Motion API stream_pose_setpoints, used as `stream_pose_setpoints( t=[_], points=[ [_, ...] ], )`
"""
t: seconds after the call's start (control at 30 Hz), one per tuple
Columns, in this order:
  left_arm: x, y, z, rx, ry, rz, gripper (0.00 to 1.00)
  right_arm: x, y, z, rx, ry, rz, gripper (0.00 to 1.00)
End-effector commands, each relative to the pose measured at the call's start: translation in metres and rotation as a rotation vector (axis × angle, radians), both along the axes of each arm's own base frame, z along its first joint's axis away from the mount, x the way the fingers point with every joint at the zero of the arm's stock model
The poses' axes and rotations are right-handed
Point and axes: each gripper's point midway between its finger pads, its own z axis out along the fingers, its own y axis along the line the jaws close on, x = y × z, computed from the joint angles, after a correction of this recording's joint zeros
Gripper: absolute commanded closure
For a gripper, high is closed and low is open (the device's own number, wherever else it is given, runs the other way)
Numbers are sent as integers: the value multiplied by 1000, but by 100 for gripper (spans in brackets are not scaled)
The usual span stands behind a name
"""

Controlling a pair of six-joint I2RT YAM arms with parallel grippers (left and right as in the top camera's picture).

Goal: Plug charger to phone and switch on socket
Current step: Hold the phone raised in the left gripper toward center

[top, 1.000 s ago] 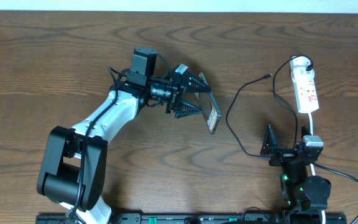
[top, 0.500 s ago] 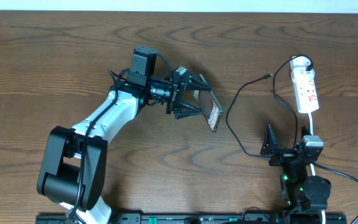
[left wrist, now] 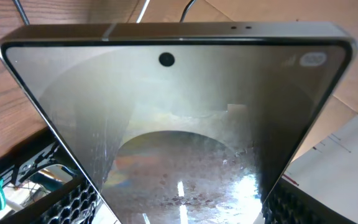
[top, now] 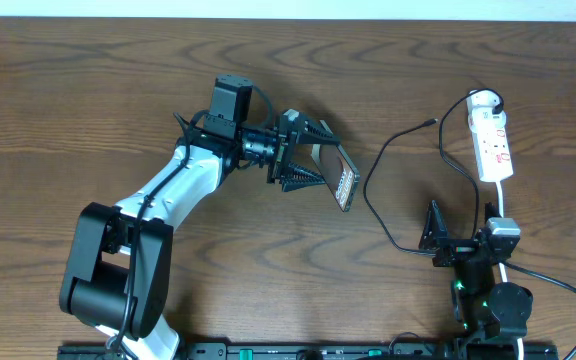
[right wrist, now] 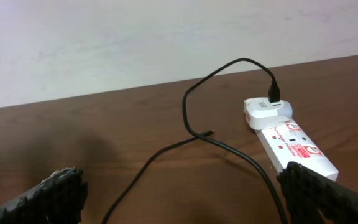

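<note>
The left tool (top: 320,158) is clamped across the long sides of the phone (top: 342,180), which it holds tipped up on edge a little right of the middle of the surface (top: 88,90); the phone's lower edge is clear of the wood. In the left wrist view the glass face fills the frame with the camera hole at the near end. The charging port is therefore probably at the end pointing away from the tool's palm, where a plug would have room to enter. The glass is slick and the grip narrow, so a push from the plug could twist or slide the phone in the hold. Further out, the charger (top: 383,200) loops loosely between the phone and the right edge. Its small free tip (right wrist: 211,132) lies flat on the wood, well apart from the phone. Its other end is plugged in at the far end of the socket (top: 492,140), which lies near the far right corner. A thin tip lying flat is easy to miss or to pinch crooked. A tug on the cable could drag the light socket or work the plug loose. The right tool (right wrist: 185,190) is spread wide and empty near the front edge, with the cable passing just under it, so a careless descent could snag the loop.
</note>
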Motion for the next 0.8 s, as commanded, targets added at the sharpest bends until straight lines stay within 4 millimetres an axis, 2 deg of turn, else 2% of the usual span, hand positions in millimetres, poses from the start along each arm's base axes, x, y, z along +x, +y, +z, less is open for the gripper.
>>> stream_pose_setpoints(
  t=[0.0, 0.77],
  points=[
    [-9, 3, 25, -61, -24, -48, 34, 0, -1, 0, -12, 0, -6, 1],
    [-8, 3, 32, -93, -82, -68, 34, 0, -1, 0, -12, 0, -6, 1]
  ],
)
